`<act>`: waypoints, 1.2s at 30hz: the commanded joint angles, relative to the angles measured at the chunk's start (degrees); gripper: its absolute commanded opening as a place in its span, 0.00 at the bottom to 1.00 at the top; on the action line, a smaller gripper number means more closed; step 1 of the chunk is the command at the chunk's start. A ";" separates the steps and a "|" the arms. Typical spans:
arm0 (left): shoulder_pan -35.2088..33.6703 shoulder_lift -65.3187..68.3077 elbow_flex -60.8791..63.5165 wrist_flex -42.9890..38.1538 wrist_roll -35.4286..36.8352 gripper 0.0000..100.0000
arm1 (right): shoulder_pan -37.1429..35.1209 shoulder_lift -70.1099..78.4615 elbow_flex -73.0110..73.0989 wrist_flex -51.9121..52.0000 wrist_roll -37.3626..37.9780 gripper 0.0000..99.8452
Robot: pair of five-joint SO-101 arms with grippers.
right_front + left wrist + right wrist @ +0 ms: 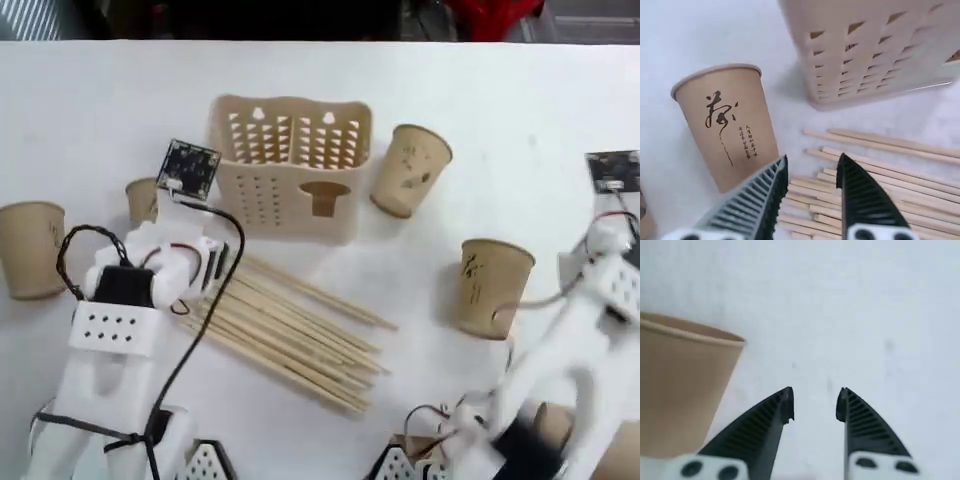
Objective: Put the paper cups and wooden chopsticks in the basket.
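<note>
Fingers (865,200) of the left gripper (812,160) stand spread above the wooden chopsticks (880,175), lying loose in the middle of the table (500,90) before the basket (880,55), a paper cup (730,125) just beside. Right gripper (815,392) gapes too, empty, by another cup (680,390) toward the right edge.

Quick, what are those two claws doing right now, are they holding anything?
Left gripper: open, empty, over the chopsticks.
Right gripper: open, empty, next to a paper cup.
</note>
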 commanded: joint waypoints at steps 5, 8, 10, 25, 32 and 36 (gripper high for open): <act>0.31 -1.10 -0.44 -0.97 -0.70 0.17 | 17.54 -38.02 6.51 15.52 16.53 0.17; 0.22 -1.10 -0.44 -0.97 -0.70 0.17 | 24.92 -46.46 16.26 14.55 24.35 0.17; 0.22 -1.10 -0.53 -0.97 -0.79 0.17 | 27.82 -50.42 24.44 11.82 27.34 0.17; 0.22 -1.10 -0.53 -0.79 -0.79 0.17 | 27.12 -46.46 48.53 1.71 34.11 0.17; 0.31 -1.10 -0.35 -0.62 -0.70 0.17 | 23.69 -39.16 48.09 -4.70 31.03 0.17; 0.22 -1.10 -0.35 -0.62 -0.70 0.17 | 21.58 -35.47 44.40 -6.29 29.98 0.17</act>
